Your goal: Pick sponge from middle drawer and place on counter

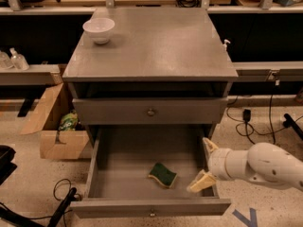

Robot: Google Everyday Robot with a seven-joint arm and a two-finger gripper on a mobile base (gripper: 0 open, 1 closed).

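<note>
Gripper (205,163), fingers spread and empty, at right wall of middle drawer (124,162); sponge (163,175) just beside, bare floor leftward.

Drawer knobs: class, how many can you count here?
2. The upper knob on the closed drawer front; the lower knob on the open middle drawer, at its front. The end effector, open, hovers over its right wall. None seems hidden.

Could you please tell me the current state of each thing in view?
middle drawer: pulled open.
sponge: lying free on the drawer floor, green face up.
upper drawer: closed.
gripper: open, empty, by the drawer's right wall, apart from the sponge.
white bowl: upright on the counter.
cardboard box: flaps open.
</note>
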